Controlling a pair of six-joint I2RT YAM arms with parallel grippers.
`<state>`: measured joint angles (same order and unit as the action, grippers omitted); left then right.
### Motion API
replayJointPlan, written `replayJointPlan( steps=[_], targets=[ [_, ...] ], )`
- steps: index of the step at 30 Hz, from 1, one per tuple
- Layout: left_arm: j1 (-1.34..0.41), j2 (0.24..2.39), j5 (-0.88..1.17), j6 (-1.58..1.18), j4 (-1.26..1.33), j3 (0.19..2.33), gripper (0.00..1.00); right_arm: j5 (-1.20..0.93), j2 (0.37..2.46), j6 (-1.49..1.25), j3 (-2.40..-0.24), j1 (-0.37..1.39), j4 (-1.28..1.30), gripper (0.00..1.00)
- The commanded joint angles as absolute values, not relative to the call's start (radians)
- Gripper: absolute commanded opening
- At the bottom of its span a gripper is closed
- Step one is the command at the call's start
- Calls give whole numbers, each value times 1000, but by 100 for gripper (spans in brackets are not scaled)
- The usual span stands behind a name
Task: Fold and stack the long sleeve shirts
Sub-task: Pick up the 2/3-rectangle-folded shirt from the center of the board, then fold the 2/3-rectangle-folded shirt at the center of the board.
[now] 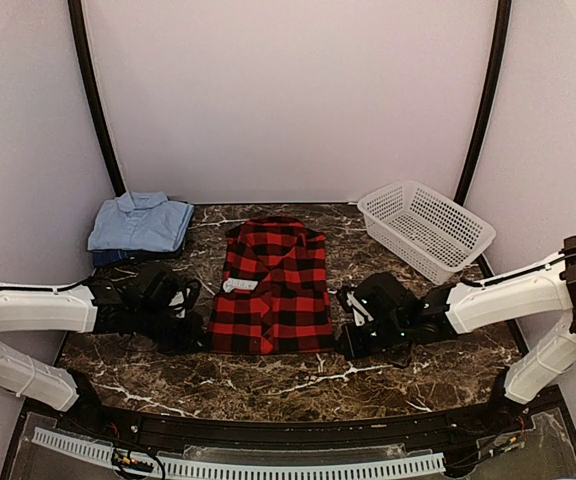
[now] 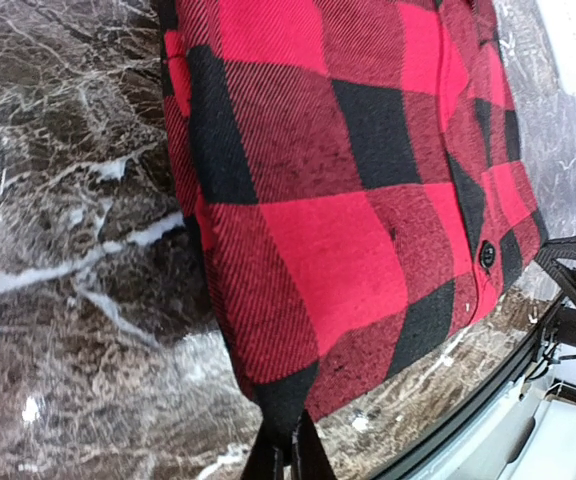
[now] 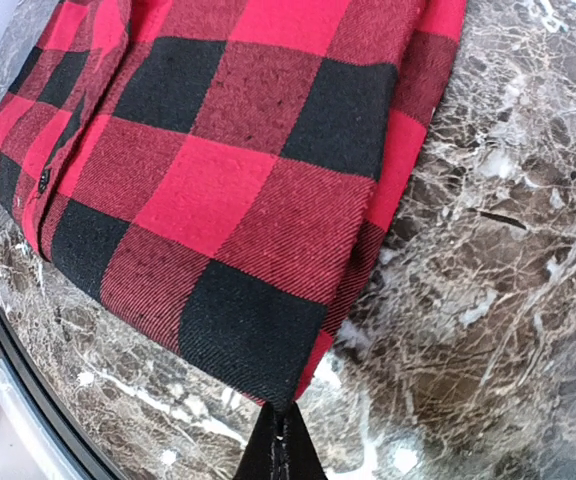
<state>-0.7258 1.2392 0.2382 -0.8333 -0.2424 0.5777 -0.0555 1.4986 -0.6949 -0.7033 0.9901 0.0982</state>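
Two near corners of the red-and-black checked shirt (image 1: 273, 290) are in hand, one on each side. The left end effector (image 2: 288, 455) is closed, with the black hem corner drawn between its fingertips. The right end effector (image 3: 280, 447) is closed as well. The opposite corner meets its tips, so it looks pinched, though only a sliver of cloth seems caught.

The shirt lies flat in the middle of the marble table (image 1: 298, 385), sleeves tucked in and collar at the far end. The step appears to be folding the hem up toward the collar. To do that well, both corners should rise together and level, with the hem kept taut between them. They should travel straight away from the arms, slowly, since the right side's shallow bite could slip. Release should wait until the cloth rests square.

At the far left a folded light blue shirt (image 1: 143, 220) sits on a darker blue shirt (image 1: 108, 258). A white basket (image 1: 448, 255) stands at the far right, well apart.
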Motion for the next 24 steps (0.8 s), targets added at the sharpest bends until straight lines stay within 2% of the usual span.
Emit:
replayJointPlan(
  steps=[1,7,11,13,17,24],
  targets=[
    [-740,1149,172,-871,-359,571,0,34,1451,-723,-708,1022,159,0],
    [-739,1108,103,-813,-464,721,0,117,1410,-693,-872,1025,254,0],
    [-680,1226,63,-701,-510,977,0,136,1513,-599,-1080,939,290,0],
    [-597,1334,102,-624,-486,1088,0,113,1607,-546,-1191,870,261,0],
    [-426,1710,185,-506,-374,1347,0,81,1955,-479,-1534,724,246,0],
    [-318,2321,269,-542,-309,1888,0,4,2527,-496,-2186,578,390,0]
  ],
)
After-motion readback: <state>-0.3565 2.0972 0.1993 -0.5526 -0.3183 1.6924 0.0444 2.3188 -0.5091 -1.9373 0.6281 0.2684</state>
